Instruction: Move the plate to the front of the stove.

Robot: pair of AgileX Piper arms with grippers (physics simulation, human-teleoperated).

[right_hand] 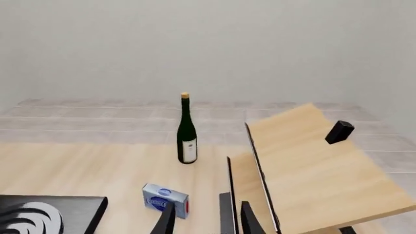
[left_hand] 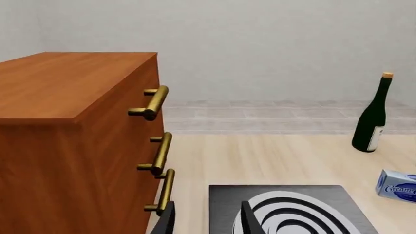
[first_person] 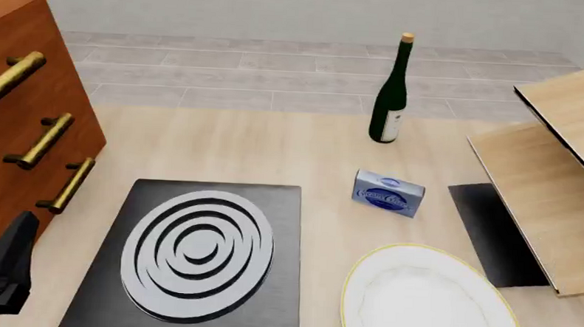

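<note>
- Left jaws (left_hand: pixel 206 219): fingers apart, empty, poised over the near left edge of the stove (first_person: pixel 197 259).
- Right jaws (right_hand: pixel 206 219): fingers apart, empty; unseen in the front view.
- Plate (first_person: pixel 429 299): flat on the tabletop (first_person: pixel 303 153), below the right jaws and right of the stove.
- Advised step: lower the right jaws onto the plate's rim, pinch it squarely, then carry it level.
- Beyond the jaws: blue box (first_person: pixel 390 193), then bottle (first_person: pixel 392 90); both stand clear of the likely path.

Overhead front view; low wrist views
</note>
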